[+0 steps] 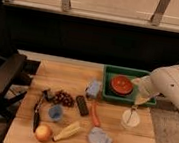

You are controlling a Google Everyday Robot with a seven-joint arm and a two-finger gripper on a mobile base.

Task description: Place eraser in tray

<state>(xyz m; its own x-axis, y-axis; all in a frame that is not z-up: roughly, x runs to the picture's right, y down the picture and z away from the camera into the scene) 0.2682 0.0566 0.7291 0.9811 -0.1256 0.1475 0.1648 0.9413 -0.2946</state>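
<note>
The eraser is a small flat black bar lying on the wooden table near its middle, just left of the carrot and below the light blue block. The dark green tray stands at the table's back right and holds a red-orange bowl. My white arm reaches in from the right. My gripper hangs over the table just in front of the tray's front right corner, well to the right of the eraser and apart from it.
Dark grapes, a black-handled tool, a small blue cup, an orange round fruit, a yellow corn cob and a grey-blue cloth lie on the table. A black chair stands at the left.
</note>
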